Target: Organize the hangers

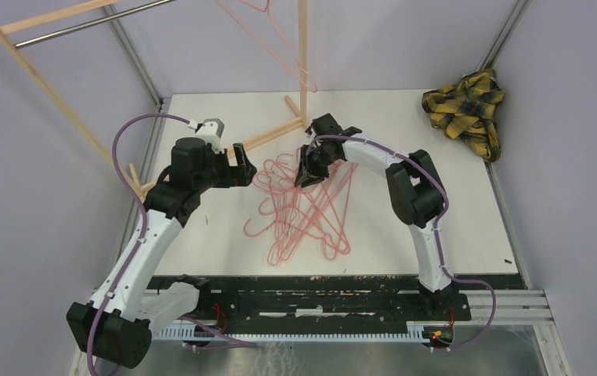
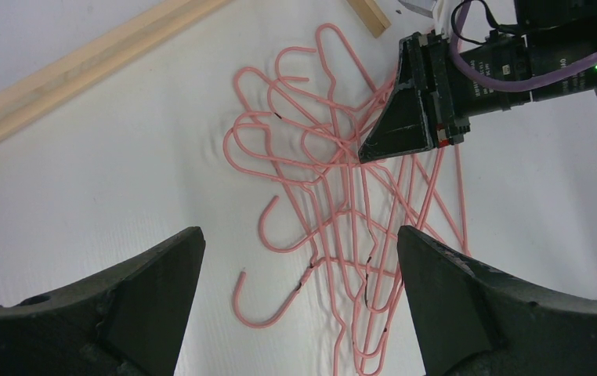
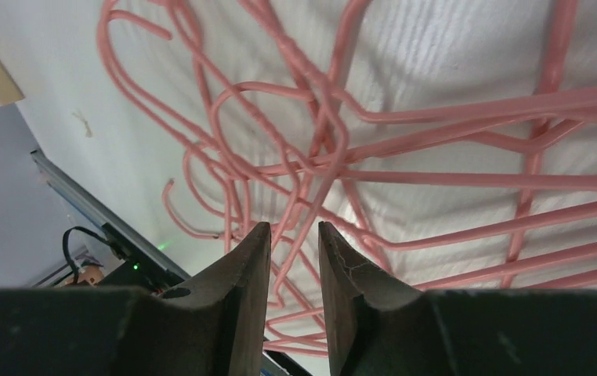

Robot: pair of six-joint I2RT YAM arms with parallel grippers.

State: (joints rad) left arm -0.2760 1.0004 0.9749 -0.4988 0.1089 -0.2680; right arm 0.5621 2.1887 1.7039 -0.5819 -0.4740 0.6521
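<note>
Several pink wire hangers [image 1: 303,211] lie tangled in a pile in the middle of the white table. One more pink hanger [image 1: 311,86] hangs at the back by the rack's upright post. My right gripper [image 1: 305,174] points down onto the far part of the pile. In the right wrist view its jaws [image 3: 294,227] stand a narrow gap apart, with a hanger wire [image 3: 319,149] running between the tips, not pinched. My left gripper [image 1: 244,168] is wide open and empty, just left of the pile. In the left wrist view [image 2: 297,235] it looks down on the hooks [image 2: 342,180].
A wooden-framed rack [image 1: 60,86] with a metal bar [image 1: 84,23] stands at the back left. Its base rail [image 1: 272,133] lies on the table behind the pile. A yellow-black plaid cloth [image 1: 468,106] lies at the back right corner.
</note>
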